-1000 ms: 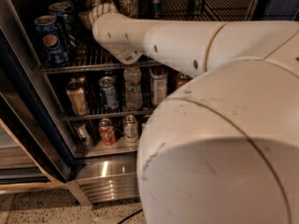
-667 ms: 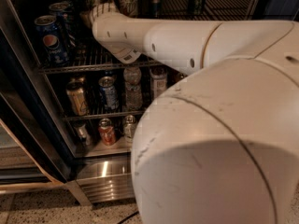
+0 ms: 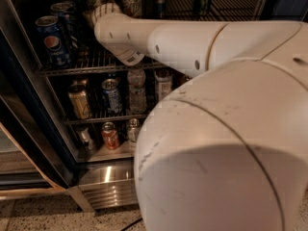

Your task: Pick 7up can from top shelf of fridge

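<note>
My white arm [image 3: 192, 42] reaches from the right into the fridge [image 3: 29, 105] over the top shelf [image 3: 86, 70]. The gripper [image 3: 100, 9] is at the arm's far end, deep among the cans at the shelf's left middle, mostly hidden by the wrist. A pale can with a silver top [image 3: 131, 1] stands just right of the gripper on the top shelf. Its lettering does not show, so I cannot tell whether it is the 7up can.
Blue Pepsi cans [image 3: 53, 40] stand in a row at the top shelf's left. The middle shelf holds cans [image 3: 111, 95] and a clear bottle [image 3: 137, 88]. The bottom shelf holds a red can [image 3: 110, 136]. My arm's big white housing [image 3: 221, 158] fills the foreground right.
The big foreground housing has spread slightly to the left. The forearm and wrist inside the fridge have hardly moved.
</note>
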